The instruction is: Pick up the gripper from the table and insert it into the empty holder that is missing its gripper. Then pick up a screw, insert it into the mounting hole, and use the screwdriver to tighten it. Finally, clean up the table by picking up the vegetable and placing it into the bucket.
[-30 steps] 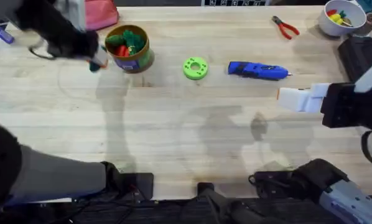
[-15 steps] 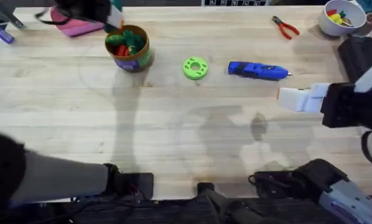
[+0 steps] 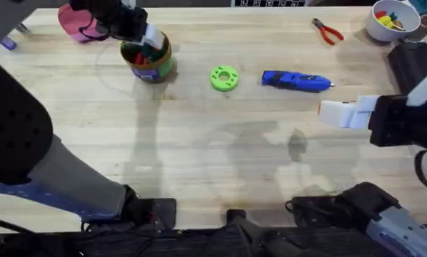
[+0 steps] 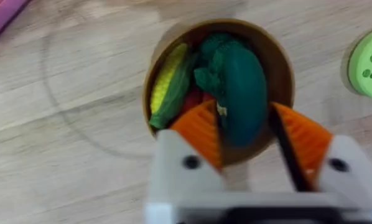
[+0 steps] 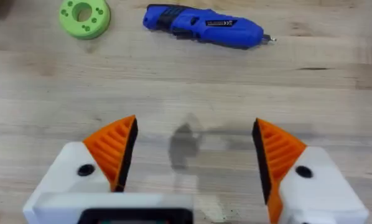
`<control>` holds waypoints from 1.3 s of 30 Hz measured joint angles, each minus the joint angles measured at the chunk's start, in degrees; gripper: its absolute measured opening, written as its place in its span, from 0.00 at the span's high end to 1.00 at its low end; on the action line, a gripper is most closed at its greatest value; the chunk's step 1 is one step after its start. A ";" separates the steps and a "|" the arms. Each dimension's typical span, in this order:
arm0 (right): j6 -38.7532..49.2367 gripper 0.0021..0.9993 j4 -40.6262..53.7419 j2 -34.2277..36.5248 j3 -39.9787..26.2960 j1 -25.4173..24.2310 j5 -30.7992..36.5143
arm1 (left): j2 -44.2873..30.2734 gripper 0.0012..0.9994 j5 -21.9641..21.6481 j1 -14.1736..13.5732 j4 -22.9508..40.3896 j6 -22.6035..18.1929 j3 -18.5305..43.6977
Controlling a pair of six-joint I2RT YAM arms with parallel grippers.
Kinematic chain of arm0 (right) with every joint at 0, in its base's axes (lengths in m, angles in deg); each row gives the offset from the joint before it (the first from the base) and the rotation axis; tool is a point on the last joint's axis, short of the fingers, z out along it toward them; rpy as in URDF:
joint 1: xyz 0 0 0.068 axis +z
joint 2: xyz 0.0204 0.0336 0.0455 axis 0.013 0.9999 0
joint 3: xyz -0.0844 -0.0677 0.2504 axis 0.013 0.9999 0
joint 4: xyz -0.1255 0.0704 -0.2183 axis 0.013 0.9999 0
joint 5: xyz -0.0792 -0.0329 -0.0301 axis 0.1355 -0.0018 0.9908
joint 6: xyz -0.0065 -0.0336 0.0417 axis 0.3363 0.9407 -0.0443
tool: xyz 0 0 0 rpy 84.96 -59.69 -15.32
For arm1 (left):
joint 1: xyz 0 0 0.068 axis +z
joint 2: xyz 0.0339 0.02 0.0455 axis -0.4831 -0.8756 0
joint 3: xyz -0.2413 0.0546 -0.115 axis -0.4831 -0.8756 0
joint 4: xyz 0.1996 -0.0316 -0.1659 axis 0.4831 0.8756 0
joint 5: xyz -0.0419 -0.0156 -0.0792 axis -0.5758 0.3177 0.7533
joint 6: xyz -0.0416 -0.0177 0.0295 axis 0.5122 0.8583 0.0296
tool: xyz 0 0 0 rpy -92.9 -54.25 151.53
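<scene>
Overhead, left arm: reaches from the lower left up across the pale wooden desk [image 3: 199, 157]; left claw [image 3: 143, 37] sits directly over the small round bucket with the yellow-orange rim and green band [image 3: 151, 60], near the far left edge.
Overhead, desk items: round bright-green plastic disc with holes [image 3: 224, 78] just right of the bucket; blue pen-shaped electric screwdriver [image 3: 294, 81] lying flat beyond it, thin tip pointing right; red-handled pliers [image 3: 327, 31] and a white bowl of coloured pieces [image 3: 392, 19] at the far right; pink object [image 3: 81, 25] at the far left.
Overhead, right arm: right claw [image 3: 344, 114] hovers at the right side, well apart from the screwdriver.
Left wrist: orange ribbed fingers [image 4: 201, 129] partly spread, a dark green toy vegetable [image 4: 239, 93] between them at the bucket; whether it touches the contents, cannot tell. A yellow corn piece [image 4: 168, 84] and something red lie inside.
Right wrist: orange ribbed fingers [image 5: 116, 147] spread wide, holding nothing, bare desk between them; screwdriver and green disc lie ahead.
</scene>
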 joint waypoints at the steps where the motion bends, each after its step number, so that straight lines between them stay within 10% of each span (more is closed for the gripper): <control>1: 0.00 0.01 0.00 0.00 0.00 0.00 0.00 | 0.11 0.26 0.00 0.00 0.27 0.02 0.00; 4: 0.00 0.01 0.00 0.00 0.00 0.00 0.00 | 0.26 0.02 -0.01 0.00 2.47 0.31 0.04; 23: 0.00 0.01 0.00 0.00 0.00 0.00 0.00 | 26.18 0.01 -3.26 0.00 18.63 2.14 2.12; 39: 0.00 0.01 0.00 0.00 0.00 -0.02 0.00 | 41.93 0.01 -5.42 -9.33 13.11 10.59 -21.97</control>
